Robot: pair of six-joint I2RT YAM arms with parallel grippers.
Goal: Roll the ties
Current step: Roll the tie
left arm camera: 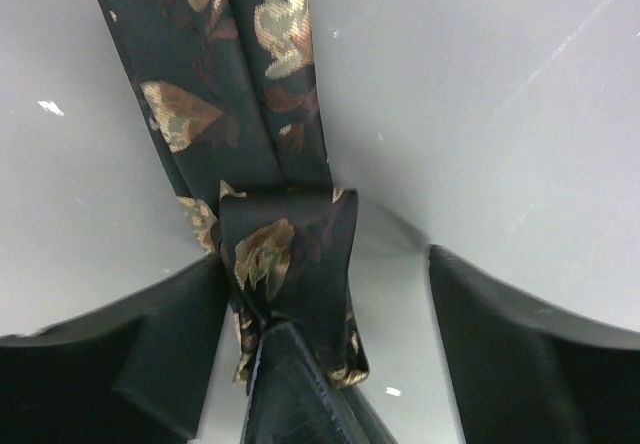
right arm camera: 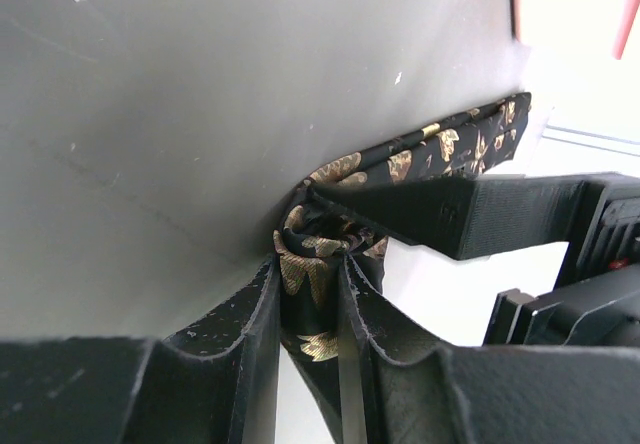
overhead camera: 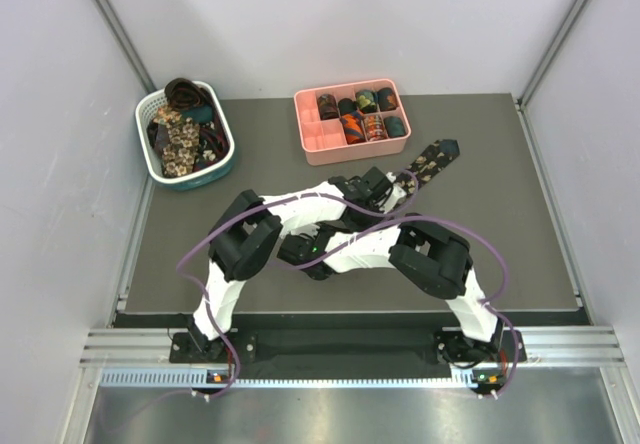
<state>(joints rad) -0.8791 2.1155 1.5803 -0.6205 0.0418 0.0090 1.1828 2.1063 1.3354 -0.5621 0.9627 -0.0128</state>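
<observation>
A dark tie with a beige floral print (overhead camera: 432,158) lies as a strip on the grey table, running up and right from both grippers. My right gripper (right arm camera: 308,276) is shut on the tie's rolled end (right arm camera: 312,264); in the top view it (overhead camera: 396,202) sits at the strip's near end. My left gripper (left arm camera: 325,279) is open, its fingers (left arm camera: 160,344) wide apart on either side of the folded end (left arm camera: 290,249). One right finger (left arm camera: 290,384) shows between them. In the top view the left gripper (overhead camera: 377,186) is beside the right one. A left finger (right arm camera: 450,214) crosses above the coil.
A pink divided tray (overhead camera: 312,142) with several rolled ties stands just behind the grippers. A white-and-teal slotted basket (overhead camera: 222,162) with several loose ties stands at the back left. The two arms cross over the table's middle.
</observation>
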